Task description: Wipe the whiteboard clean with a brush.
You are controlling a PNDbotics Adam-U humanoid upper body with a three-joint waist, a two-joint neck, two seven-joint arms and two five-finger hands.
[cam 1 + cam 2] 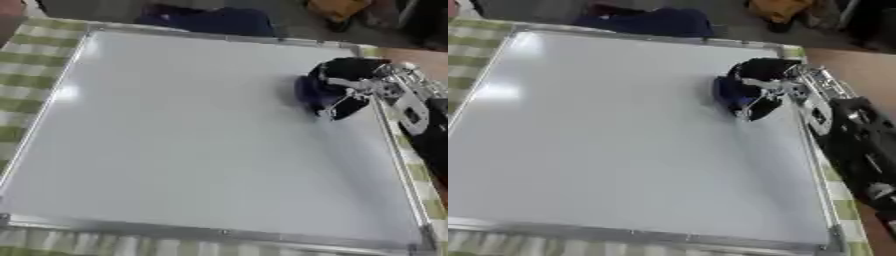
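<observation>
A large whiteboard (175, 140) with a silver frame lies flat and fills most of both views; its surface shows no marks. My right hand (343, 85) comes in from the right edge and rests on the board near its right side, fingers curled round a dark blue brush (308, 92) that is pressed to the surface. The hand hides most of the brush. My left hand shows in neither view.
A green and white checked cloth (35, 45) covers the table under the board and shows along its left, bottom and right edges. Beyond the far edge lie a dark blue object (210, 20) and an orange-brown one (337, 10).
</observation>
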